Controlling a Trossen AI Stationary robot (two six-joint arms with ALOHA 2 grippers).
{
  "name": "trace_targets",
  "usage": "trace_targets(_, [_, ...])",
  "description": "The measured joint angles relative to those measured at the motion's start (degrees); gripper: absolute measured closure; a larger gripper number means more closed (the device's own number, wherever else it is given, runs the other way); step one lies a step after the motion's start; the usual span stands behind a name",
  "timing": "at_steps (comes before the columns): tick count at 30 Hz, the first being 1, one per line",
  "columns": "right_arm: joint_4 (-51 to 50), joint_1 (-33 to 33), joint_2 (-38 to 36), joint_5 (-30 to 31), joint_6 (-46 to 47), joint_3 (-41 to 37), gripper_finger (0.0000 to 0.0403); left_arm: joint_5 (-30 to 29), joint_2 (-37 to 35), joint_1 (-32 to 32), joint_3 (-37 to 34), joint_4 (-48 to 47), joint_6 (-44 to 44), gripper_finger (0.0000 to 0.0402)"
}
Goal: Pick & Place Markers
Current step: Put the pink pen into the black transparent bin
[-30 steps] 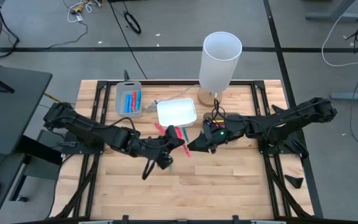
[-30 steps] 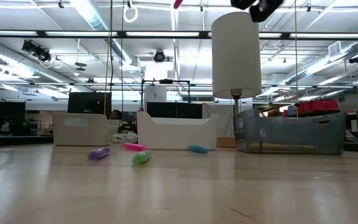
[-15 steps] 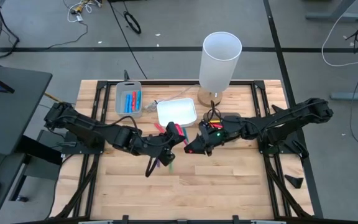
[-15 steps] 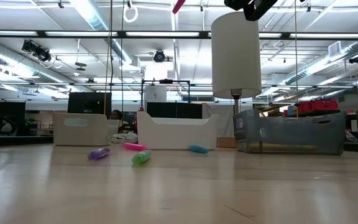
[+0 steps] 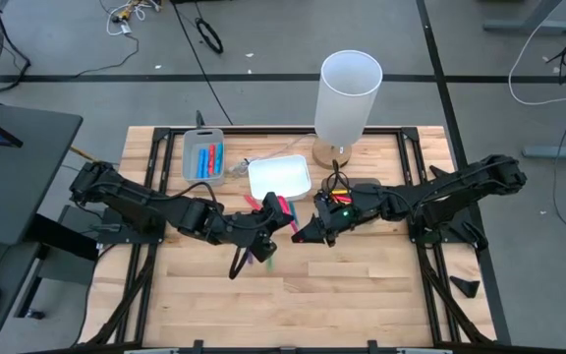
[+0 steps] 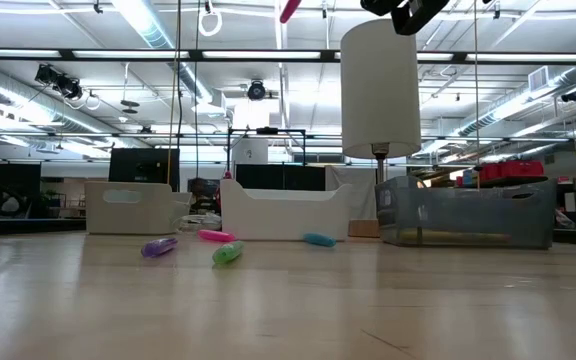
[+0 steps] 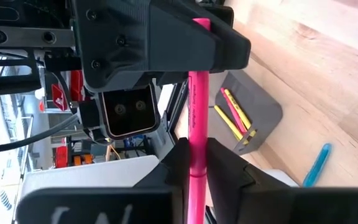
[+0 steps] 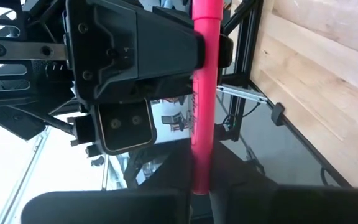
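A pink marker [image 5: 285, 208] hangs high above the table's middle, with my left gripper [image 5: 279, 220] and my right gripper [image 5: 302, 234] both shut on it, meeting tip to tip. Its one end [image 6: 288, 10] shows at the top of the low view. Loose on the table below lie a purple marker [image 6: 158, 246], a pink one [image 6: 216, 236], a green one [image 6: 227, 252] and a blue one [image 6: 318, 240]. A grey tray [image 5: 204, 157] at the far left holds blue and red markers. My left gripper pinches the pink marker's shaft [image 7: 194, 163] between its two fingers, which lie across it. The marker runs on from there to the right gripper and is lifted clear of the table. My right gripper pinches the same marker's shaft [image 8: 202, 177] between its two fingers, coming from the table's right side, across the marker. The marker runs on into the left gripper's fingers [image 8: 166, 43], clear of the table.
A white tray [image 5: 279, 178] stands just beyond the grippers. A tall white cylinder on a wooden foot [image 5: 348, 88] stands at the far middle. A dark tray [image 7: 253, 115] holds yellow and pink markers. The near half of the table is bare wood.
My right gripper has edged toward the left gripper and its fingers have closed in on the pink marker's free part. The left gripper has kept the marker still, clear of the table.
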Motion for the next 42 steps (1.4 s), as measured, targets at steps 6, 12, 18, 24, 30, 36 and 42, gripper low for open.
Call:
trace_targets(6, [0.16,-0.04,-0.02,0.07,0.12,0.0,0.0384,-0.54,0.0,-0.38,0.0,-0.01,-1.82,0.0322])
trace_targets(12, [-0.26,-0.61,-0.09,0.09,0.1,0.0,0.0385,-2.23,0.02,-2.9,0.0,0.0,-6.19,0.0277])
trace_targets(18, [-3.48,-1.86,-0.15,-1.32,-1.06,0.0,0.0385,-13.38,0.09,-5.62,-0.04,0.09,-15.58,0.0225])
trace_targets(24, [-9.25,-2.66,-0.15,-3.0,-6.08,0.0,0.0385,-23.97,-0.05,-7.72,-0.07,-2.61,-36.94,0.0199])
trace_targets(30, [-15.72,-2.95,-0.15,-5.5,-15.48,0.0,0.0385,-24.13,-0.44,-8.79,-0.07,-5.09,-61.88,0.0204])
trace_targets(36, [-21.37,-2.95,-0.13,-9.14,-26.11,0.0,0.0385,-21.38,-0.46,-9.03,-0.07,-4.98,-73.39,0.0212])
trace_targets(42, [-28.64,-2.93,-0.16,-13.76,-37.3,0.0,0.0385,-16.77,-0.46,-8.98,-0.07,-4.98,-77.85,0.0214])
